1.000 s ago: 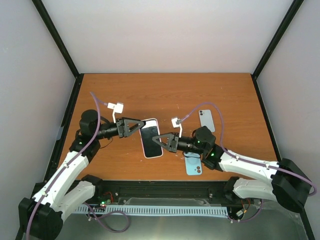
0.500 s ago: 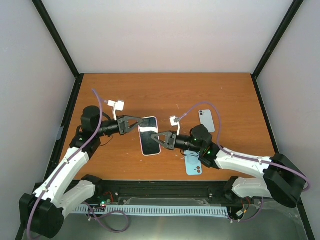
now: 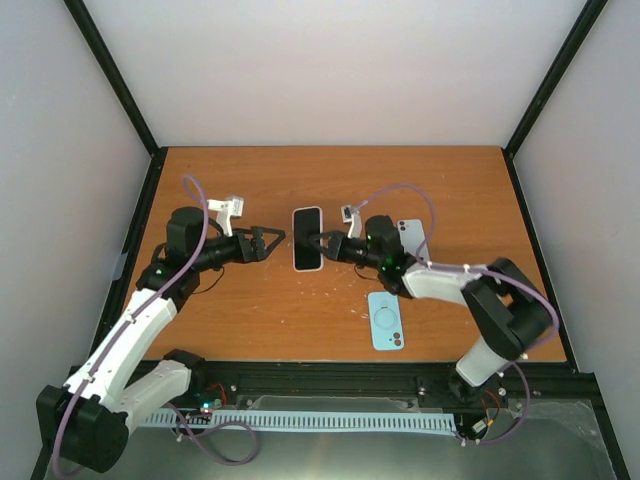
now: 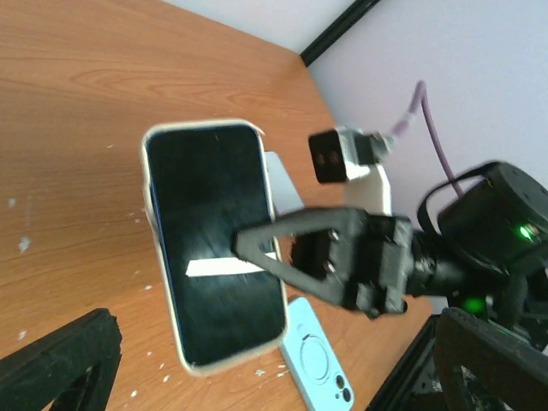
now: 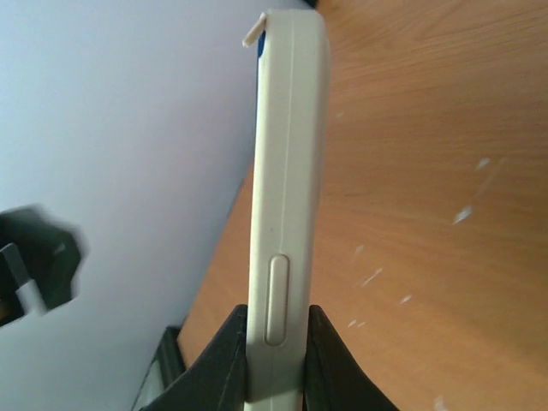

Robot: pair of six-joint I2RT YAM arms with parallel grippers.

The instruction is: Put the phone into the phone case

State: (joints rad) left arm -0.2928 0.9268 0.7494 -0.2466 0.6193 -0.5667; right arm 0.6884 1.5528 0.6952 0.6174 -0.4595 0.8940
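Seating step, seemingly: right gripper's (image 3: 322, 242) jaws clamp the cream rubbery phone case (image 5: 287, 171) over the brown wooden desk's (image 3: 250, 180) middle. The black-screened phone (image 4: 214, 248) sits inside, one corner apparently proud. Left gripper (image 3: 275, 240), at its 9 o'clock, jaws wide; next, press that corner home.

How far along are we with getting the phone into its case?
Mostly done: the phone sits inside the white case, pinched by its edge in the right gripper. The left gripper is open beside it. Left: one corner looks unseated, blue showing past the case lip; press it in.
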